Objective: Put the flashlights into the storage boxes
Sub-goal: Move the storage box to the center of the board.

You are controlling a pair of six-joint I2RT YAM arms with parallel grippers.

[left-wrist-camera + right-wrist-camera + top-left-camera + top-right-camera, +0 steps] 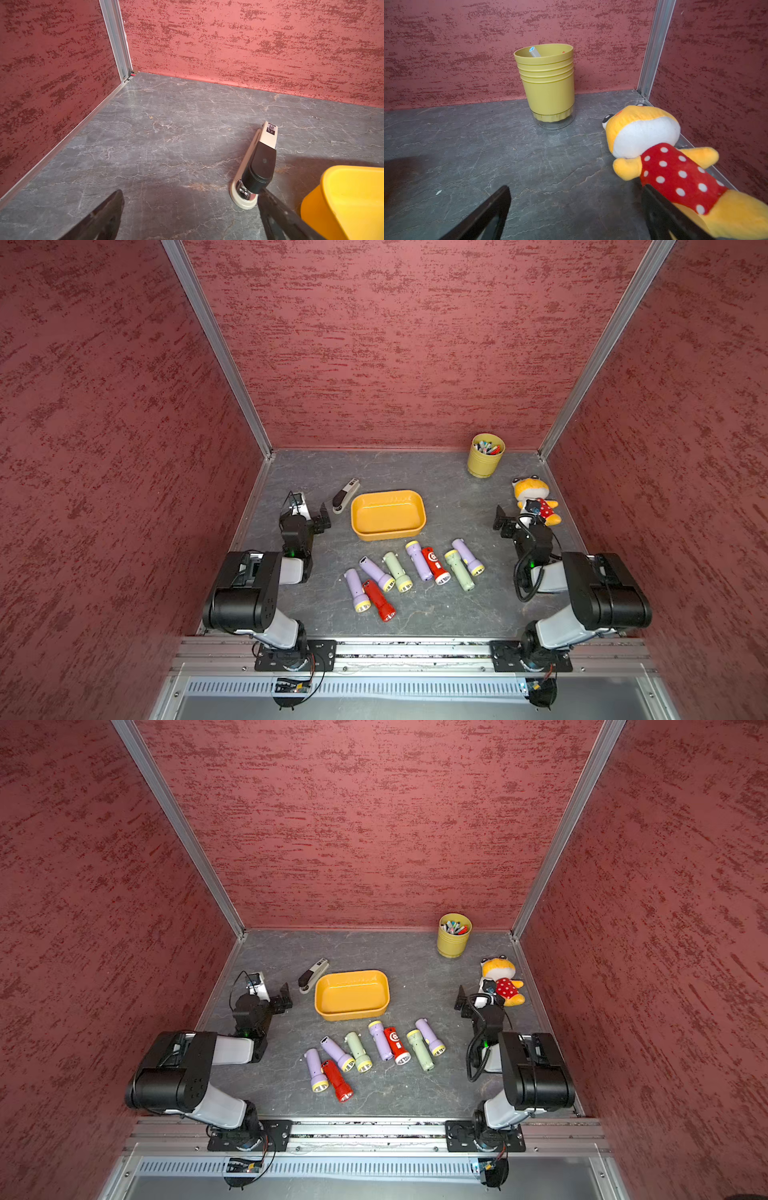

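Several flashlights, lilac, pale green and red, lie loose on the grey floor in both top views, just in front of the storage box. The storage box is a shallow orange-yellow tray with nothing in it; its corner shows in the left wrist view. My left gripper hovers left of the tray, open and holding nothing. To the tray's right, near the wall, my right gripper is open too. Neither wrist view shows a flashlight.
A grey-white stapler lies between my left gripper and the tray. A tall yellow cup of pens stands at the back right. A plush toy lies against the right wall beside my right gripper.
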